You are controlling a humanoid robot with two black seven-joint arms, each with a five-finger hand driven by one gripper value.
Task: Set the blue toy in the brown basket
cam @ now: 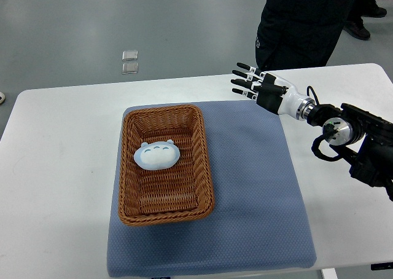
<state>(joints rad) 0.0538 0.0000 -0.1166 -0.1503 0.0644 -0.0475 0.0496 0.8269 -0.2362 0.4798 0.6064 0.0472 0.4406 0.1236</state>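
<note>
From my remote feed I see the brown basket point(166, 164), rectangular, woven wicker w/ ribbed walls and a thick braided rim, sitting on the left part of a blue-grey mat point(245, 193) w/ a fine dotted weave. The blue toy point(157, 155) lies inside it, on the basket floor toward the far half: soft, rounded plush, pale blue on top w/ a white face and two small ears. Right hand point(261, 90) is white and black, jointed, fingers spread and straight, holding nothing; it hangs over the mat's far right corner, well apart from the basket, arm w/ black cabling coming in from the right edge. The mat lies on a white table point(55, 168), smooth, rounded corners. Floor is plain grey; two small clear square bits point(129, 62) lie on it beyond the table. A person in dark clothing point(304, 24) stands at the far side; pale print on the clothing is too small to read.
</note>
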